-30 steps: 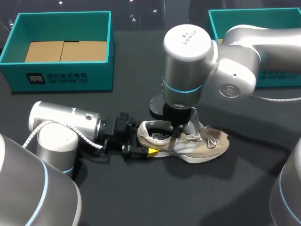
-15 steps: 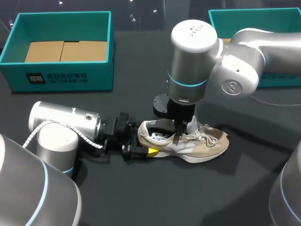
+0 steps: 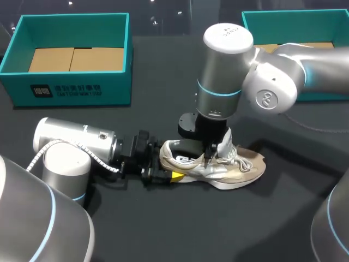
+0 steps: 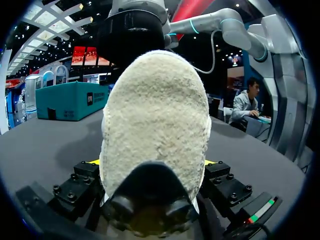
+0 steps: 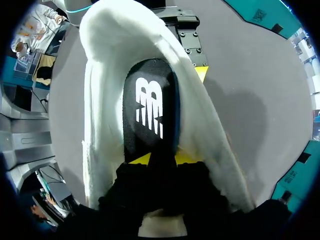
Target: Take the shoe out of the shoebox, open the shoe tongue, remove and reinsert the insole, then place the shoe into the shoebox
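**Shoe held at 2 points.** The beige shoe point(image 3: 240, 168) lies on its sole on the dark bench point(image 3: 180, 229), outside both boxes, with its toe pointing away from the left end effector point(image 3: 158, 167).

The left arm lies low along the bench, and its end effector meets the shoe at the heel. In the left wrist view the fleecy heel fills the space between the 2 fingers. A yellow fingertip point(image 4: 95, 161) shows against it on each side, so the heel is clamped from 2 sides.

The right arm stands upright over the shoe. The right end effector point(image 3: 210, 157) points straight down into the shoe's opening, just beyond the left end effector. In the right wrist view its 2 yellow tips sit close together, with the near end of the black insole point(image 5: 150, 105) pinched between them. The rest of the insole, bearing a white mark, runs ahead of the end effector inside the pale collar.

The laces point(image 3: 235, 158) lie loose just beside the right end effector, toward the toe.

The left shoebox point(image 3: 76, 87) and the right shoebox point(image 3: 272, 13), both teal, stand well apart from both end effectors.
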Action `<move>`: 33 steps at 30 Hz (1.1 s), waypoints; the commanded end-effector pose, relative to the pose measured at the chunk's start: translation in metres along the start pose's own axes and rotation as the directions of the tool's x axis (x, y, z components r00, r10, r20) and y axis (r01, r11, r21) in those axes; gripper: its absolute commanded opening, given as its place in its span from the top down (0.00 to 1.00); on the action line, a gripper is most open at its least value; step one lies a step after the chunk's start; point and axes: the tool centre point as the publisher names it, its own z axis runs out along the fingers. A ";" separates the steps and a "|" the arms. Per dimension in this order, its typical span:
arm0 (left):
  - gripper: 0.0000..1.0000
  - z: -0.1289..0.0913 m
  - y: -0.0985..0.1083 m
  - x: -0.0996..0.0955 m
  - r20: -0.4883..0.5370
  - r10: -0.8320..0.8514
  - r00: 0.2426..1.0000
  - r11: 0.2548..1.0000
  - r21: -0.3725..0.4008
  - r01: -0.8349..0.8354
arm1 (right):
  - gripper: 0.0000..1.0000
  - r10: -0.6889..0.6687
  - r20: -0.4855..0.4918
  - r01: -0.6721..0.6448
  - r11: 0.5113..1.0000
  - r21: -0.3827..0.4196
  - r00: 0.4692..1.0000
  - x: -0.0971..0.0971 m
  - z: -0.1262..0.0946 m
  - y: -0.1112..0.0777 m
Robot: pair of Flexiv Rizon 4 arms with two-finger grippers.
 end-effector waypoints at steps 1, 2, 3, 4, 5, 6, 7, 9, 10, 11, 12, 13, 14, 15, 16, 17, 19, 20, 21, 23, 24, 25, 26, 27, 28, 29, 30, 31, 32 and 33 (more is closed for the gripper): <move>1.00 0.001 0.002 0.001 0.002 0.000 1.000 1.000 0.000 0.000 | 1.00 -0.015 -0.031 0.015 1.000 -0.017 0.999 0.008 0.015 -0.007; 1.00 0.001 0.002 0.001 0.002 0.000 1.000 1.000 0.000 0.000 | 1.00 -0.027 -0.037 0.026 0.999 -0.026 0.999 0.010 0.016 -0.008; 1.00 0.001 0.002 0.001 0.002 0.000 1.000 1.000 0.000 0.000 | 1.00 -0.033 -0.044 0.032 0.999 -0.027 0.998 0.012 0.016 -0.009; 1.00 0.001 0.002 0.001 0.002 0.000 1.000 1.000 0.000 0.000 | 1.00 -0.032 -0.045 0.031 0.999 -0.025 0.998 0.013 0.016 -0.010; 1.00 0.001 0.002 0.001 0.002 0.000 1.000 1.000 0.000 0.000 | 1.00 -0.041 -0.050 0.039 0.999 -0.035 0.998 0.014 0.016 -0.011; 1.00 0.001 0.002 0.001 0.002 0.000 1.000 1.000 0.000 0.000 | 1.00 -0.044 -0.051 0.042 0.998 -0.049 0.998 0.015 0.015 -0.012; 1.00 0.001 0.002 0.001 0.002 0.000 1.000 1.000 0.000 0.000 | 1.00 -0.046 -0.048 0.043 0.997 -0.058 0.998 0.016 0.013 -0.013; 1.00 0.001 0.002 0.001 0.002 0.000 1.000 1.000 0.000 0.000 | 1.00 -0.051 -0.043 0.047 0.994 -0.095 0.998 0.017 0.009 -0.016; 1.00 0.001 0.002 0.001 0.002 0.000 1.000 1.000 0.000 0.000 | 1.00 -0.054 -0.038 0.050 0.993 -0.105 0.998 0.017 0.006 -0.017; 1.00 0.001 0.002 0.001 0.002 0.000 1.000 1.000 0.000 0.000 | 1.00 -0.063 -0.031 0.058 0.990 -0.128 0.998 0.017 0.003 -0.018; 1.00 0.001 0.002 0.001 0.002 0.000 1.000 1.000 0.000 0.000 | 1.00 -0.066 -0.025 0.062 0.988 -0.145 0.997 0.017 0.001 -0.019; 1.00 0.001 0.002 0.001 0.002 0.000 1.000 1.000 0.000 0.000 | 1.00 -0.073 -0.018 0.069 0.984 -0.162 0.997 0.017 -0.002 -0.020; 1.00 0.001 0.002 0.001 0.002 0.000 1.000 1.000 0.000 0.000 | 1.00 -0.082 -0.010 0.079 0.979 -0.189 0.997 0.017 -0.005 -0.021; 1.00 0.001 0.002 0.001 0.002 0.000 1.000 1.000 0.000 0.000 | 1.00 -0.091 -0.002 0.089 0.973 -0.212 0.996 0.016 -0.008 -0.023; 1.00 0.001 0.002 0.001 0.002 0.000 1.000 1.000 0.000 0.000 | 1.00 -0.097 0.004 0.095 0.970 -0.226 0.995 0.016 -0.011 -0.024; 1.00 0.001 0.002 0.001 0.002 0.000 1.000 1.000 0.000 0.000 | 1.00 -0.105 0.009 0.104 0.963 -0.250 0.994 0.015 -0.014 -0.026; 1.00 0.001 0.002 0.001 0.002 0.000 1.000 1.000 0.000 0.000 | 1.00 -0.121 0.019 0.122 0.953 -0.279 0.992 0.013 -0.018 -0.028; 1.00 0.001 0.002 0.001 0.002 0.000 1.000 1.000 0.000 0.000 | 1.00 -0.136 0.025 0.137 0.944 -0.300 0.990 0.012 -0.021 -0.029; 1.00 0.001 0.002 0.001 0.002 0.000 1.000 1.000 0.000 0.000 | 1.00 -0.147 0.030 0.149 0.938 -0.311 0.989 0.011 -0.023 -0.029; 1.00 0.001 0.002 0.001 0.002 0.000 1.000 1.000 0.000 0.000 | 1.00 -0.181 0.037 0.183 0.927 -0.327 0.983 0.010 -0.028 -0.026; 1.00 0.001 0.002 0.001 0.002 0.000 1.000 1.000 0.000 0.000 | 1.00 -0.197 0.042 0.200 0.921 -0.333 0.979 0.009 -0.030 -0.024; 1.00 0.001 0.002 0.001 0.002 0.000 1.000 1.000 0.000 0.000 | 1.00 -0.216 0.045 0.218 0.916 -0.337 0.975 0.009 -0.031 -0.022; 1.00 0.001 0.002 0.001 0.002 0.000 1.000 1.000 0.000 0.000 | 1.00 -0.232 0.046 0.234 0.911 -0.339 0.972 0.008 -0.033 -0.019; 1.00 0.001 0.002 0.001 0.002 0.000 1.000 1.000 0.000 0.000 | 1.00 -0.246 0.051 0.249 0.906 -0.343 0.968 0.007 -0.035 -0.017; 1.00 0.001 0.002 0.001 0.002 0.000 1.000 1.000 0.000 0.000 | 1.00 -0.260 0.053 0.262 0.901 -0.346 0.964 0.006 -0.037 -0.015; 1.00 0.001 0.002 0.001 0.002 0.000 1.000 1.000 0.000 0.000 | 1.00 -0.270 0.054 0.272 0.899 -0.342 0.961 0.006 -0.038 -0.012; 1.00 0.001 0.002 0.001 0.002 0.000 1.000 1.000 0.000 0.000 | 1.00 -0.289 0.058 0.291 0.891 -0.348 0.956 0.005 -0.040 -0.009; 1.00 0.001 0.002 0.001 0.002 0.000 1.000 1.000 0.000 0.000 | 1.00 -0.304 0.062 0.306 0.885 -0.350 0.951 0.006 -0.043 -0.005; 1.00 0.001 0.002 0.001 0.002 0.000 1.000 1.000 0.000 0.000 | 1.00 -0.315 0.063 0.317 0.883 -0.347 0.947 0.006 -0.045 -0.001; 1.00 0.001 0.002 0.001 0.002 0.000 1.000 1.000 0.000 0.000 | 1.00 -0.336 0.069 0.337 0.872 -0.354 0.940 0.007 -0.047 0.003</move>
